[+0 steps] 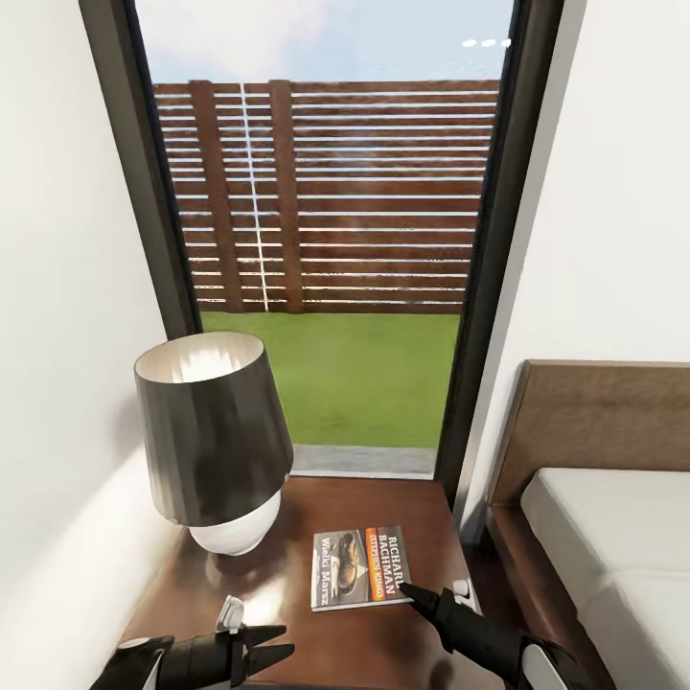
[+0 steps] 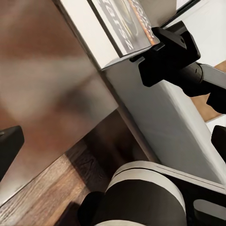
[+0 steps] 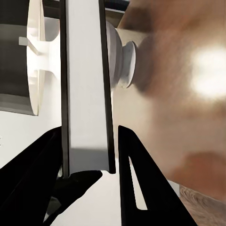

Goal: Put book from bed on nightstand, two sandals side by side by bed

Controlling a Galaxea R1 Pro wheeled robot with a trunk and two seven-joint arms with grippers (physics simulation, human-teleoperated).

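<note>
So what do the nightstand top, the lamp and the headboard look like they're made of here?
The nightstand top looks like dark brown polished wood: grain and blurry reflections show. The lamp has a dark shade, possibly fabric or metal, pale inside, on a glossy white base like ceramic. The headboard looks like matte brown wood or board, without shine.

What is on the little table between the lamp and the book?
Nothing. In the head view, only bare glossy wood of the nightstand separates the lamp and the book.

"RICHARD BACHMAN" on book [image 1: 359, 567] cover
</note>
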